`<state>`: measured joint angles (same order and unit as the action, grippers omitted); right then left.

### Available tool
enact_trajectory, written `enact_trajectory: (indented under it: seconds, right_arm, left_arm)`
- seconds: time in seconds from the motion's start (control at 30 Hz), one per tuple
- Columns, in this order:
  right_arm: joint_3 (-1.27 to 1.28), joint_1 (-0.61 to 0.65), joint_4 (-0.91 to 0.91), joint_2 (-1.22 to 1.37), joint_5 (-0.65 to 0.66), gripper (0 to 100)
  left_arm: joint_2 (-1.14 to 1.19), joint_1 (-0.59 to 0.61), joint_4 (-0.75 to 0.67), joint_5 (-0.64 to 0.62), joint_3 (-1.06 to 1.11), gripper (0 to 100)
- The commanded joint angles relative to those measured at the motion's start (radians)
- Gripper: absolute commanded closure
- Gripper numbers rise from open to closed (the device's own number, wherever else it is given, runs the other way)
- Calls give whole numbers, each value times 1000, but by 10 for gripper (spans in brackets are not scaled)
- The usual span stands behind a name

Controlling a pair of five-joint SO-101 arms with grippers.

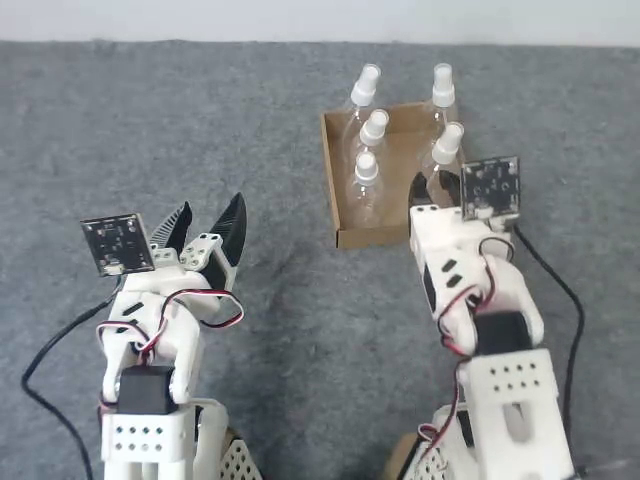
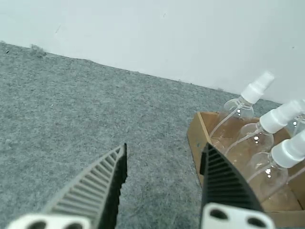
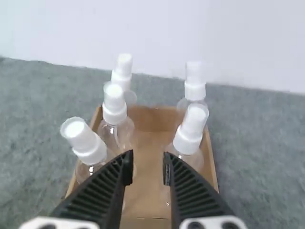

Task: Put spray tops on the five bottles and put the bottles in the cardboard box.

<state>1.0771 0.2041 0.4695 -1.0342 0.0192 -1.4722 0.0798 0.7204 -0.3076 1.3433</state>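
1. Bench (image 1: 200, 120): grey felt-like surface with a pale wall along its far edge. It carries the cardboard box and both arms.
2. Right arm (image 1: 480, 300): white, with red and black wires. It points at the near end of the box, and its wrist camera board sits just beside the box's near corner.
3. Left arm (image 1: 150, 330): same build, well apart from the box, over bare bench off the box's long side wall.
4. Cardboard box (image 1: 372, 236) (image 3: 143, 121) (image 2: 198, 136): open-topped brown carton sitting flat, long axis running away from the arms.
5. Bottles (image 1: 365, 200) (image 3: 116, 131) (image 2: 236, 121): five clear ones, all upright inside the box. Three are along the wall nearer the left arm and two along the opposite wall.
6. Right pincer (image 1: 428, 192) (image 3: 146, 164): hangs over the near end of the box, between the two rows of bottles. The black jaws are shut to a narrow gap, with nothing between them. They are close to the nearest bottles; I can't tell if they touch.
7. Left pincer (image 1: 205, 225) (image 2: 164, 162): jaws spread wide, released and holding nothing. Its tips point toward the far wall, with the box off to one side.
8. Spray tops (image 1: 373, 125) (image 3: 114, 102) (image 2: 257, 87): white, one seated on each of the five bottles and standing above the box rim.
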Motion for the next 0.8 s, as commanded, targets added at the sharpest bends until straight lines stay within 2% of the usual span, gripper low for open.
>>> enact_trajectory:
  seconds: [0.0,0.23,0.77]
  right_arm:
    - [41,13,-51,-133,31,948]
    - [181,44,-194,-268,35,949]
    - [301,77,-203,-521,34,946]
  left_arm:
    - [-14,-5,-31,-8,-53,763]
    - [-14,-5,-31,-8,-53,763]
    - [-14,-3,-31,-8,-53,763]
